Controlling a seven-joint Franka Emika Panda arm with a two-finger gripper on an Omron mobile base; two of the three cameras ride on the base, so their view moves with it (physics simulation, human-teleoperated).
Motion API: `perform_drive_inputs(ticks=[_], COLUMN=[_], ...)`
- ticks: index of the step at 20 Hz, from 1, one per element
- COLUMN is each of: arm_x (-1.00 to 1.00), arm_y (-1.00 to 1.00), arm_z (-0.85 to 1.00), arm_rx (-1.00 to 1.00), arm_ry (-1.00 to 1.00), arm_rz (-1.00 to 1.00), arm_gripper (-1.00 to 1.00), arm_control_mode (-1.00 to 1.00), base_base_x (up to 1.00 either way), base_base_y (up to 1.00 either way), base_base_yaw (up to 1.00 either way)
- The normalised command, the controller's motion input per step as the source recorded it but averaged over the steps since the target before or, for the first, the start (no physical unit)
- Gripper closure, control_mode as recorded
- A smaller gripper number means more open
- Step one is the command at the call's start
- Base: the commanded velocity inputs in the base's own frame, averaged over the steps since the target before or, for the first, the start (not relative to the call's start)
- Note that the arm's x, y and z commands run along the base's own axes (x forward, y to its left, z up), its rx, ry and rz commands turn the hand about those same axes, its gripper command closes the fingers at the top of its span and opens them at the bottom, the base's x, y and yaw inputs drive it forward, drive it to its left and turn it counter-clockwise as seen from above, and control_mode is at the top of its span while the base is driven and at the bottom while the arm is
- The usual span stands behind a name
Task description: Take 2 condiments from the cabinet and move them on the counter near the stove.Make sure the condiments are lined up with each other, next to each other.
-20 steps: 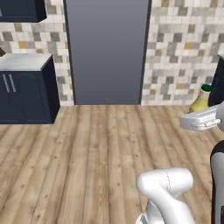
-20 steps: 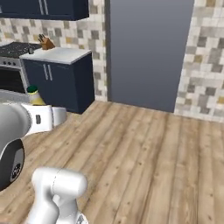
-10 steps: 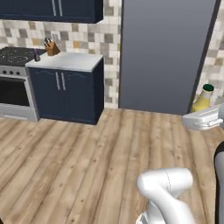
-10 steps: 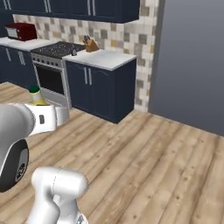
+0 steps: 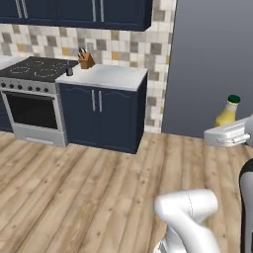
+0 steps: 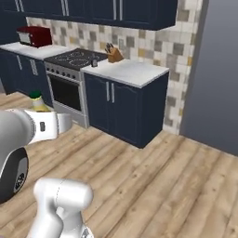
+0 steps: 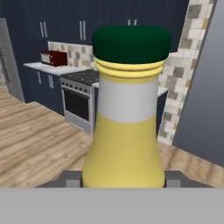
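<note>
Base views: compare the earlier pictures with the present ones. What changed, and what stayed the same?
The whole picture has shifted: the base has swung round, bringing the stove, the counter and the knife block into view, so the camera moved, not the kitchen. A dark bottle stands on the counter by the stove. Unchanged: the gripper still holds the yellow bottle upright, nothing released.

A smooth, plastic-looking yellow bottle [image 7: 124, 144] with a matt green cap [image 7: 132, 43] stands out against a wood-plank floor [image 5: 74, 192]. Behind, the white marble counter [image 5: 106, 76] meets the stove [image 5: 34, 101], black glass above brushed steel, under a matt stone-tile backsplash [image 5: 123, 49].
</note>
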Motion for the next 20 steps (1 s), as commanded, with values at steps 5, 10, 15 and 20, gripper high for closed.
perform_drive_inputs(ticks=[5,10,15,20], arm_x=[0.00,0.00,0.00,0.00], arm_y=[0.00,0.00,0.00,0.00], arm_z=[0.00,0.00,0.00,0.00], arm_rx=[0.00,0.00,0.00,0.00], arm_ry=[0.00,0.00,0.00,0.00], arm_rz=[0.00,0.00,0.00,0.00], arm_gripper=[1.00,1.00,1.00,1.00], arm_control_mode=[1.00,1.00,1.00,1.00], base_base_x=[1.00,1.00,1.00,1.00], base_base_y=[0.11,0.00,-0.01,0.00], base_base_yaw=[0.24,0.29,0.22,0.16])
